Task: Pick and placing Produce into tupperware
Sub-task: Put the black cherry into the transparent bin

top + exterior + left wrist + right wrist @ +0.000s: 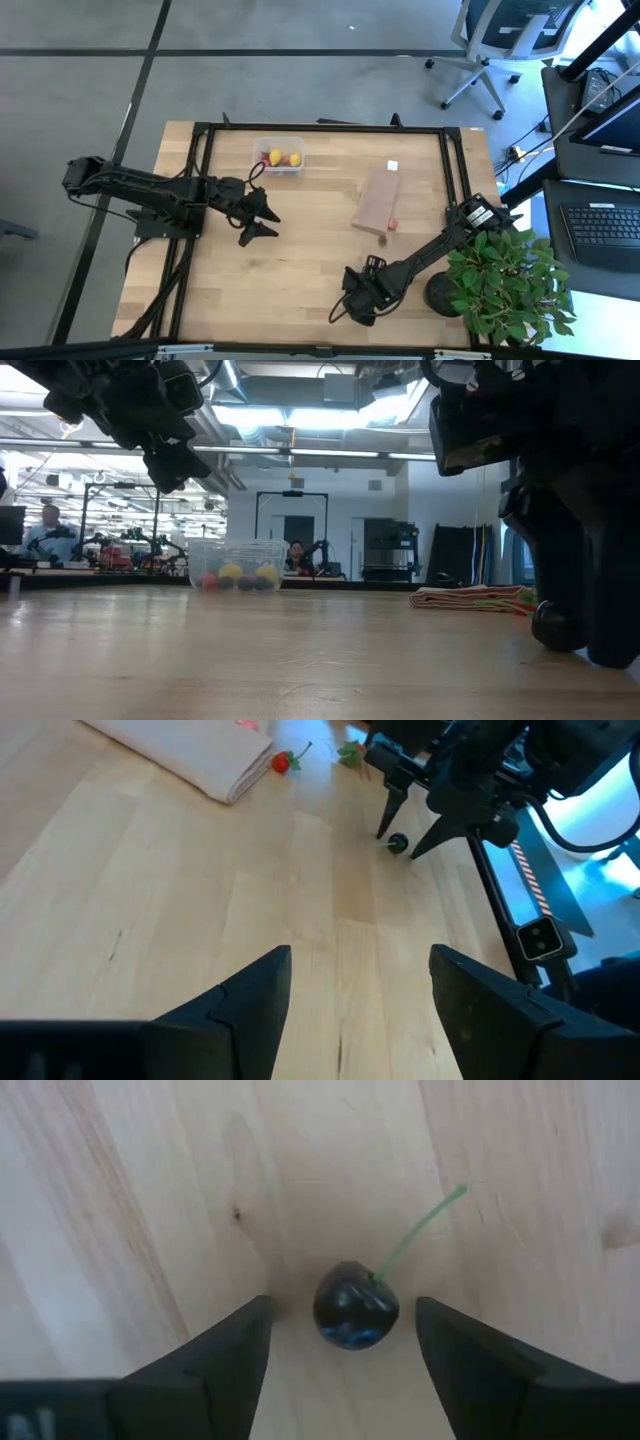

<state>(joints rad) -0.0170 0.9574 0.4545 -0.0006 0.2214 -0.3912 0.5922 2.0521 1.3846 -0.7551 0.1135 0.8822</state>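
A dark cherry [355, 1308] with a green stem lies on the wooden table near its near edge. My right gripper [345, 1345] is down over it, open, one finger on each side, with a gap to both. The left wrist view shows the same cherry [398, 842] between those fingers. The clear tupperware [279, 156] stands near the far edge with yellow, red and dark pieces inside. A red strawberry piece [393, 224] lies by the folded pink cloth. My left gripper [262, 222] hovers open above the table, near the tupperware and on its near side.
A folded pink cloth lies to the right of the table's middle. A potted leafy plant [500, 282] stands at the right near corner, beside the right arm. Bare wood [300, 265] stretches between the two grippers. Black frame rails [205, 180] border the table.
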